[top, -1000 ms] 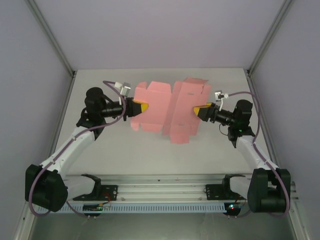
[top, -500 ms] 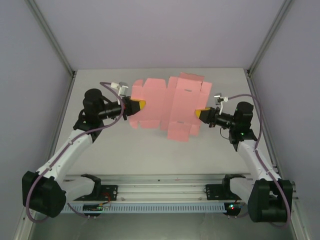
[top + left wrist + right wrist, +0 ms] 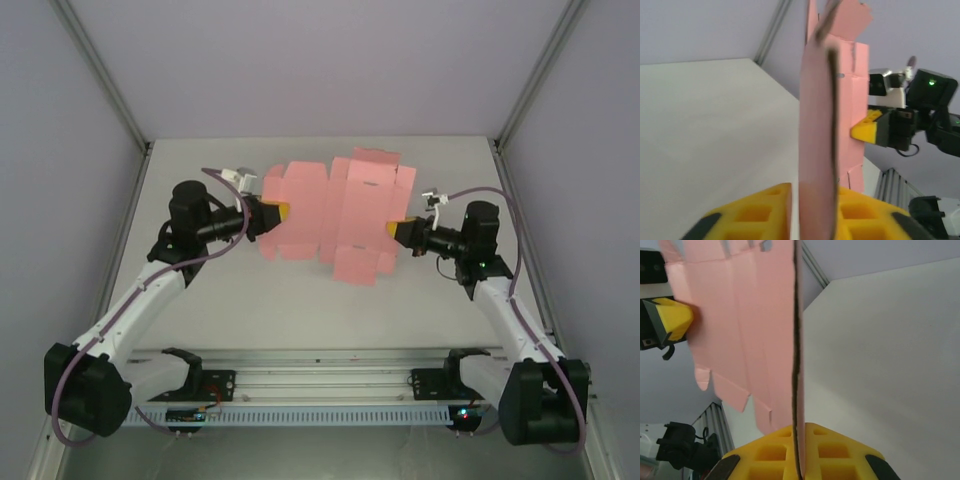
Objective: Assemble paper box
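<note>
Box point(image 3: 335, 215) — an unfolded sheet of thin card — spans between the two arms, over the counter point(image 3: 300, 310). Right jaws are clamped on its right margin. Left jaws straddle the left margin, grip uncertain. Probably light, floppy and crease-prone — best held at the edges, beside fold lines.

The left arm point(image 3: 140, 300) and the right arm point(image 3: 505, 310) are built of white link shells joined by black joint housings. Yellow jaws, moulded with square pockets, are carried on black wrist bodies. Purple-grey cables point(image 3: 500, 196) are run from wrist to base. A green light point(image 3: 929, 80) is lit on the right arm, and small silver-white camera modules point(image 3: 237, 177) are mounted at the wrists.
</note>
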Available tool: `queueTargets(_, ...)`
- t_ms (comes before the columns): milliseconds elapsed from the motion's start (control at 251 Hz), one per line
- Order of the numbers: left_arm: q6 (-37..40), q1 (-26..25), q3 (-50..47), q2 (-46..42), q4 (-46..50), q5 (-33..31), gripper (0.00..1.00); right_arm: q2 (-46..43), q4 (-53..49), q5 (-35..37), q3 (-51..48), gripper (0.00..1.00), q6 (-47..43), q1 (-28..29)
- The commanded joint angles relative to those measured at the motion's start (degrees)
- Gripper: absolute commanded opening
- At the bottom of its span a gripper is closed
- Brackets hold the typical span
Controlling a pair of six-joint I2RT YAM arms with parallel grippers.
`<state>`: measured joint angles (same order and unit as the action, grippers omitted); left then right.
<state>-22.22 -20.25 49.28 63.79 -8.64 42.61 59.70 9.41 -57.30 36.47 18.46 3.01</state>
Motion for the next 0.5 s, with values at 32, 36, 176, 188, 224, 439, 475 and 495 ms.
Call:
queueTargets(32,1.9,0.4,-0.5,-0.4,5.3,-6.0,0.58,0.9,-4.4,2.3,2.1,0.0,-4.0,1.8)
queueTargets(36,1.9,0.4,-0.6,-0.4,5.4,-6.1,0.6,1.0,-4.5,2.4,2.1,0.0,-4.0,1.8)
queueTargets(176,3.1,0.4,-0.1,-0.4,10.4,-10.5,1.0,2.5,-7.8,4.1,3.6,0.0,-5.8,2.6)
queueTargets(188,3.2,0.4,0.0,-0.5,10.8,-11.0,1.0,2.7,-8.0,4.0,3.7,0.0,-6.1,2.7)
queueTargets(224,3.4,0.4,0.1,-0.6,11.9,-12.7,1.0,3.3,-8.8,3.9,4.0,0.0,-6.8,2.9)
queueTargets(439,3.8,0.4,0.1,-1.0,18.5,-22.1,1.0,8.4,-18.4,12.0,7.5,0.0,-13.3,6.5)
queueTargets(475,3.8,0.4,0.1,-0.9,19.1,-22.2,0.99,9.7,-21.6,15.3,8.8,0.0,-16.4,7.6)
queueTargets(495,3.8,0.4,0.0,-0.9,19.3,-22.2,1.0,10.5,-22.6,17.1,9.4,0.0,-17.1,8.2)
